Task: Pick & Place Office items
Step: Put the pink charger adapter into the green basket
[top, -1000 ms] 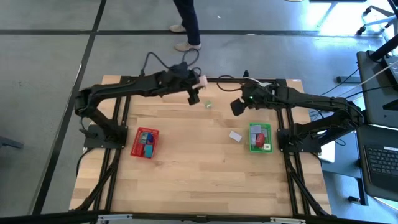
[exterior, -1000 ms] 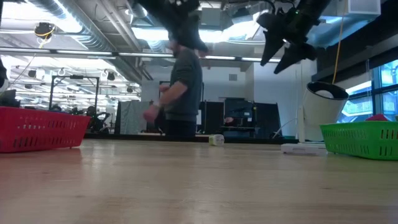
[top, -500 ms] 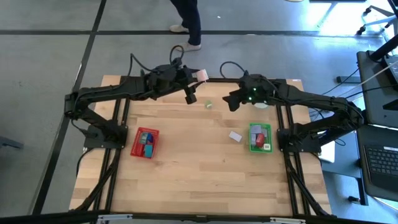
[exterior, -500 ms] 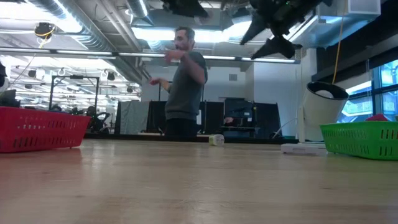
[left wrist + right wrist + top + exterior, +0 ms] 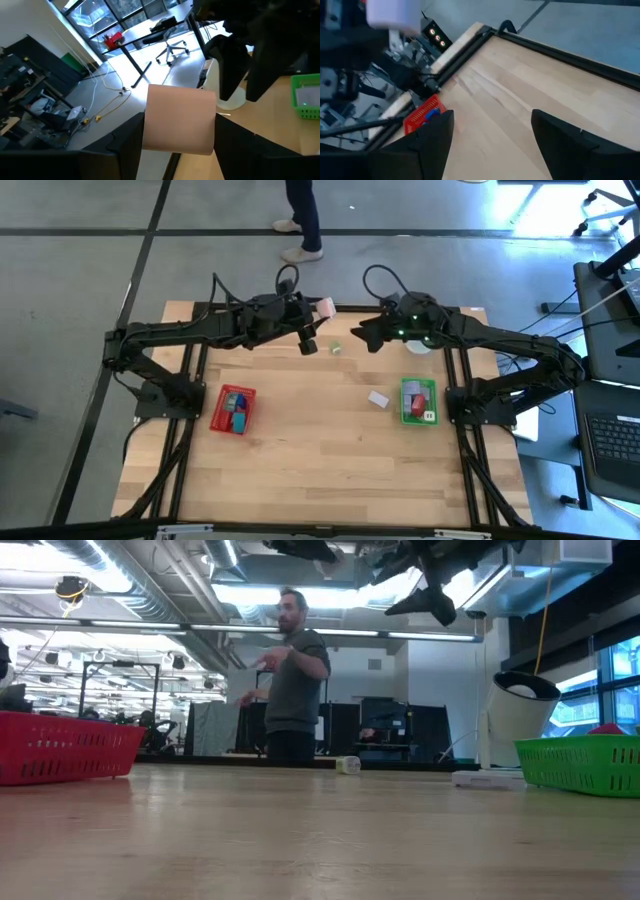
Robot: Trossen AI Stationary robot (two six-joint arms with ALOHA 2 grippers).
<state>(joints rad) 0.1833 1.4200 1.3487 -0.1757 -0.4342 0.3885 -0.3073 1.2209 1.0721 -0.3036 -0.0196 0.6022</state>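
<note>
Left gripper (image 5: 177, 145) pinches a pink block (image 5: 178, 119); right gripper (image 5: 490, 142) spread, empty; two pieces (image 5: 378, 399) remain on the desk (image 5: 320, 460).

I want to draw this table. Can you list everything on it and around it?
Flat red plastic tray: one, left side of the table, small blocks inside.
Flat green plastic tray: one, right side, blocks inside.
Pale flat piece: one, beside the green tray.
Tiny green block: one, far middle of the table.
White lamp: one, far right edge.
Person: one, standing beyond the table.
Pink rectangular block: one, held by the left gripper, raised above the table.
Right gripper: open, empty, raised above the table.
</note>
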